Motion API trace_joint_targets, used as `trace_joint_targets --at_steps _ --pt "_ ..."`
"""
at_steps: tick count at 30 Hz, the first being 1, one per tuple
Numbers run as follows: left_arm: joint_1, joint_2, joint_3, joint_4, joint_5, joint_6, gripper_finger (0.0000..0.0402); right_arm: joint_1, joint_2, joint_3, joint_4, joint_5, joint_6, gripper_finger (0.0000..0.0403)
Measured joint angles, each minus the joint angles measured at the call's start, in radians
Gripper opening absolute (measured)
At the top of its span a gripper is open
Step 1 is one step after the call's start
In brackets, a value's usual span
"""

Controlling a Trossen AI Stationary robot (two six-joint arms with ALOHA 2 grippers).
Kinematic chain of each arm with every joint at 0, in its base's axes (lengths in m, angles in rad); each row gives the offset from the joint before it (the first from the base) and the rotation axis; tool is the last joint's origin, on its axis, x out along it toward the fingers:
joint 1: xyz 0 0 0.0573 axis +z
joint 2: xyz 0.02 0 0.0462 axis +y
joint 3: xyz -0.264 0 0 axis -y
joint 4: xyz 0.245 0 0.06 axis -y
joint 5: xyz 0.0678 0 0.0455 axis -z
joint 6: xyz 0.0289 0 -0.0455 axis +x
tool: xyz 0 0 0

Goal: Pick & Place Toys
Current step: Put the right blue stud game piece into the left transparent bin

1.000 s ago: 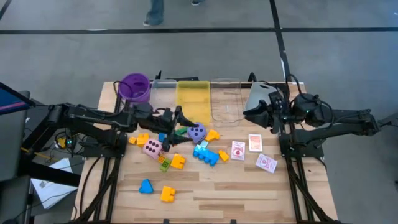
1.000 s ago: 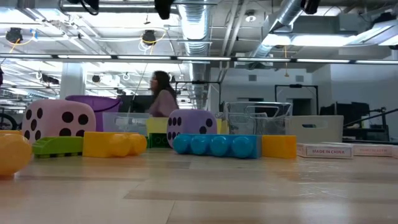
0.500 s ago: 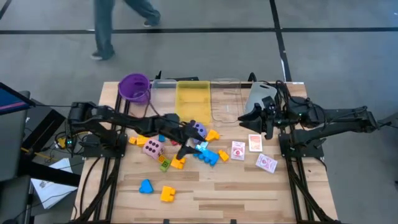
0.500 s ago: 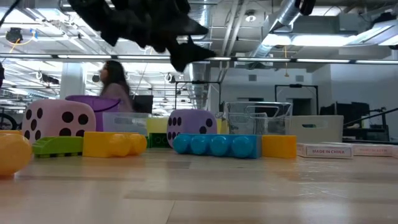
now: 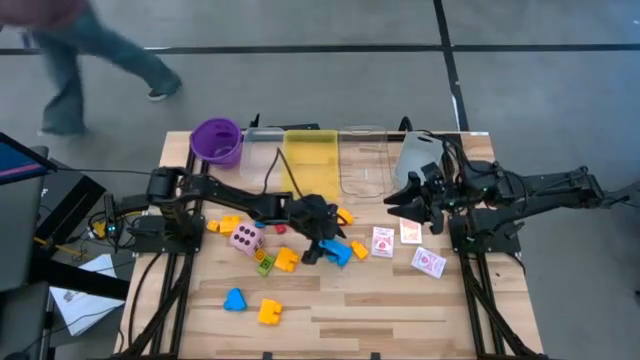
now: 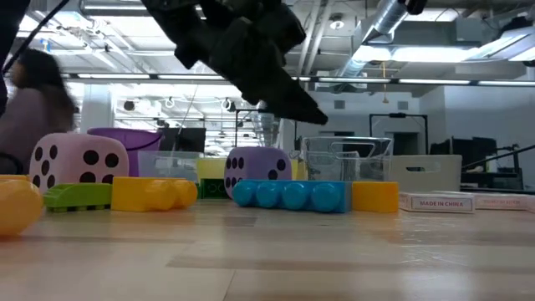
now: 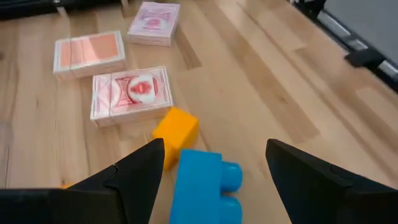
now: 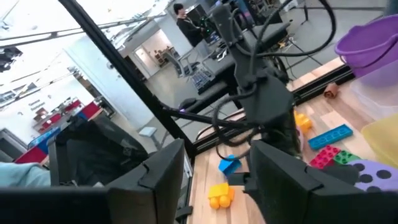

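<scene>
My left gripper (image 5: 322,246) is open and hangs above a light blue block (image 5: 337,252) at the table's middle. In the left wrist view its fingers stand on either side of that block (image 7: 202,186) without touching it. An orange block (image 7: 176,129) and three red-patterned card packs (image 7: 130,93) lie just beyond. The pink die (image 5: 245,238) and a yellow block (image 5: 286,260) lie to the left. The purple die (image 6: 257,167) shows in the low view; in the high view my arm hides it. My right gripper (image 5: 408,203) is open and empty by the grey tray (image 5: 420,155).
A purple cup (image 5: 217,140), a yellow tray (image 5: 310,155) and a clear tray (image 5: 363,160) line the far edge. A blue block (image 5: 234,299) and a yellow block (image 5: 270,312) lie near the front left. A person (image 5: 80,50) walks past beyond the table.
My left gripper has swung from near the purple die toward the table's right and near edges and has come down over the light blue block. My right gripper has moved a little toward the near edge. The toys have stayed in place.
</scene>
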Motion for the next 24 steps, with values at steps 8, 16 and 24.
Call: trace_joint_targets --at_steps 8,16,24 --pt "0.000 0.019 0.012 -0.179 0.015 -0.008 0.0278 0.002 0.001 0.000 -0.051 -0.001 0.000 0.0179" --pt "0.001 0.001 0.012 -0.207 0.029 -0.058 0.0307 0.002 0.001 0.000 -0.060 -0.003 0.000 0.0179" --pt "0.001 0.004 0.012 -0.198 0.030 -0.026 0.0329 0.002 0.001 0.000 -0.060 -0.002 0.000 0.0179"
